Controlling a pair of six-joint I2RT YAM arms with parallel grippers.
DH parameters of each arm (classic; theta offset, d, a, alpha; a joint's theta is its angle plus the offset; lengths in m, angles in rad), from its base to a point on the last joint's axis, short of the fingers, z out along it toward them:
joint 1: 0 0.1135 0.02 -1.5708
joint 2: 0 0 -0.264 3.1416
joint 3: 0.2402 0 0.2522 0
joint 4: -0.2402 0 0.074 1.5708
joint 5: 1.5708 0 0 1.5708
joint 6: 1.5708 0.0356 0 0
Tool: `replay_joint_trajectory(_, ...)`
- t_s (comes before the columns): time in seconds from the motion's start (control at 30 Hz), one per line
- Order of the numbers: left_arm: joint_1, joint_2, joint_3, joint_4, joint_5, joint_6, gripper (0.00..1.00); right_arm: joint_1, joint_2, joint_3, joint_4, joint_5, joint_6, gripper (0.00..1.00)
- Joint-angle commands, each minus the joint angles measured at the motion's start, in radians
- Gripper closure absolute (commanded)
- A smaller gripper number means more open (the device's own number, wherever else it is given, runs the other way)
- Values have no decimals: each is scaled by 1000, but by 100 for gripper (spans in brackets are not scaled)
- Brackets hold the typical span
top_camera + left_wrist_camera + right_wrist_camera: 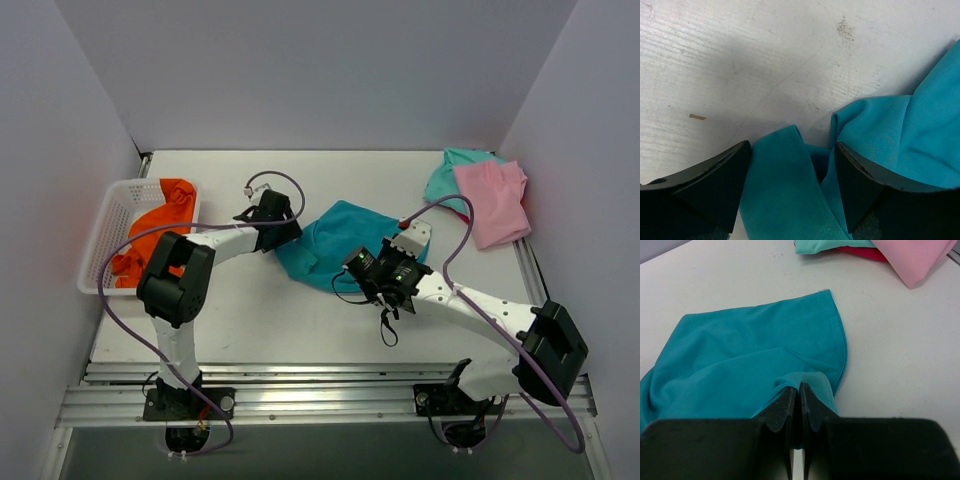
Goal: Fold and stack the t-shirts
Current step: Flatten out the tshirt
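While its jaws stand wide apart, the left gripper (790, 150) sits low over the worktop (765, 60). A strip of the teal shirt (777, 195) lies loose between its fingers and is not pinched. The right gripper (800, 392) is closed tight on a fold at the shirt's edge, with cloth bunched around its fingertips. In the right wrist view the rest of the shirt spreads away from that grip toward the upper left of the frame.

In the top view the teal shirt lies crumpled at the centre of the frame. The left gripper is at its left edge and the right gripper at its lower right edge. The pink shirt (492, 205) lies flat in the upper right of that view, partly over the mint shirt (450, 175), and both are well apart from the teal one. The orange shirt (160, 225) is heaped in the white basket (103, 225) at the left of the frame, near the left arm's elbow.
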Motion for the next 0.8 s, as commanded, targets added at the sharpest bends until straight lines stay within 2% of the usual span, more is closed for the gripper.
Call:
replay_joint_trajectory(0.0, -7, 22, 27, -7, -7, 14, 23, -6, -39, -14, -5, 25, -4, 100)
replay_joint_trajectory(0.27, -7, 9, 10, -16, -25, 31, 41, -8, -46, -19, -1, 19, -4, 100)
replay_joint_trajectory(0.3, -7, 9, 8, -18, -27, 31, 48, -6, -49, -20, -1, 19, -4, 100)
replay_joint_trajectory(0.37, -7, 12, 8, -19, -27, 40, 54, -8, -63, -25, -2, 19, -4, 100)
replay_joint_trajectory(0.4, -7, 12, 8, -22, -27, 41, 62, -8, -68, -27, -2, 20, -6, 100)
replay_joint_trajectory(0.47, -7, 13, 5, -22, -25, 49, 67, -9, -82, -30, -4, 20, -6, 100)
replay_joint_trajectory(0.5, -7, 18, 5, -22, -30, 51, 71, -9, -86, -34, -4, 19, -4, 100)
replay_joint_trajectory(0.53, -7, 19, 5, -27, -35, 51, 88, -9, -94, -36, -4, 20, -6, 100)
replay_joint_trajectory(0.57, -7, 22, 5, -28, -38, 51, 96, -11, -95, -37, -2, 20, -6, 100)
replay_joint_trajectory(0.77, -7, 1, -10, -36, -76, 58, 98, -16, -86, -39, 4, 20, -4, 100)
